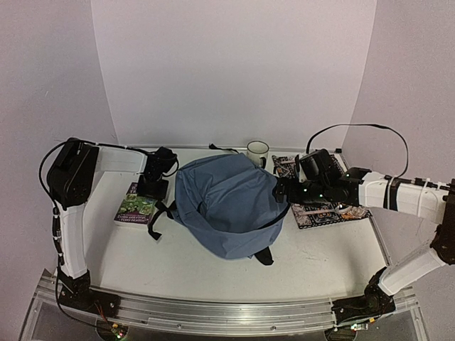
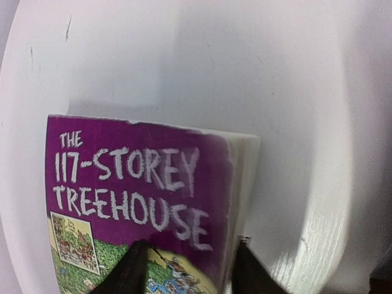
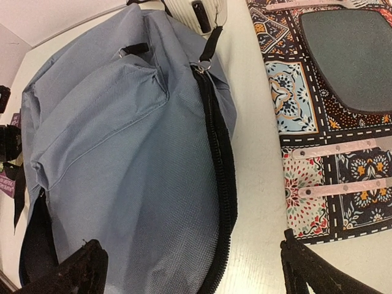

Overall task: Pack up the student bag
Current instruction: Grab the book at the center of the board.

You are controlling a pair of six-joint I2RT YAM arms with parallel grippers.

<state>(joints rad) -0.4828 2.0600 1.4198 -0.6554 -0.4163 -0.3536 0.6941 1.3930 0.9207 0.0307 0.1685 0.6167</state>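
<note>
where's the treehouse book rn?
Top view: the purple book lies flat on the left side of the table, just left of the blue backpack, with the left claw over its backpack-side edge.

The student bag (image 1: 227,206) fills mid-table, book (image 1: 135,206) left, patterned board (image 1: 323,213) right; the near table (image 1: 213,280) lies free.

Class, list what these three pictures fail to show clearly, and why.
1. Inside of the large slate-blue fabric backpack: top view, its own folded cloth covers it.
2. Lower part of the purple paperback book: left wrist view, bottom edge cuts it.
3. Whether the left gripper grips that book: same view, contact too blurred to judge.
</note>
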